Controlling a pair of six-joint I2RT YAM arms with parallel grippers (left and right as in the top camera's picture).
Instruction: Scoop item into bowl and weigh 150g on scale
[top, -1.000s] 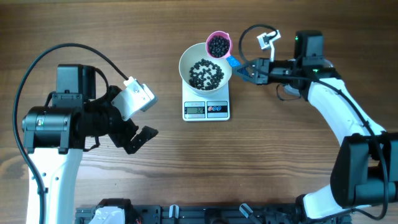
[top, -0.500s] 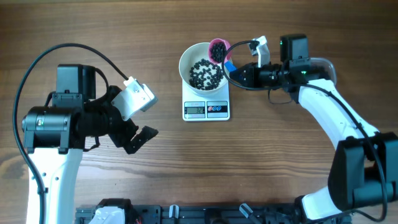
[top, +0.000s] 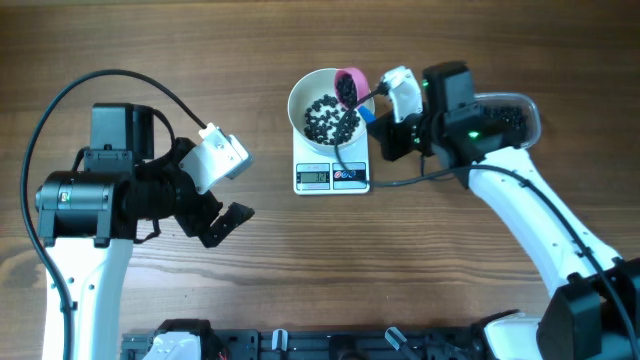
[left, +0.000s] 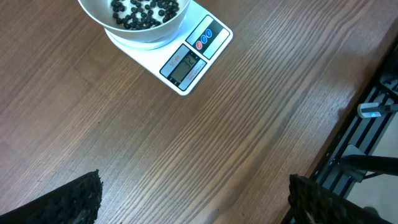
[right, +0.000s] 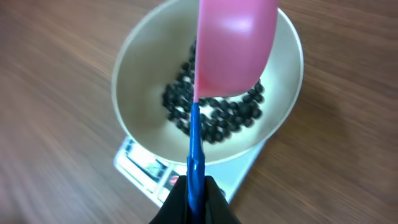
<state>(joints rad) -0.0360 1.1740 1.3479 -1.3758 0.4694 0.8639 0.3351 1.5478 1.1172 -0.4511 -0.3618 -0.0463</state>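
Observation:
A white bowl (top: 298, 100) with black beads (top: 328, 118) in it stands on the small white scale (top: 332, 177). My right gripper (top: 382, 122) is shut on the blue handle (top: 368, 112) of a pink scoop (top: 350, 82). The scoop is tipped over the bowl's right rim. In the right wrist view, the scoop (right: 235, 43) hangs over the beads (right: 211, 115), bowl (right: 134, 62) and scale (right: 140, 165), with the gripper (right: 196, 199) clamped on the handle (right: 194, 149). My left gripper (top: 228, 225) is open to the left, away from the scale. Its view shows the bowl (left: 140, 34) and scale (left: 193, 59).
A clear tub (top: 505, 115) holding more beads sits at the right, partly behind my right arm. A black rail (top: 330, 345) runs along the table's front edge.
My right arm has turned the scoop from level beside the bowl to tipped over its right rim. The left arm has not moved.

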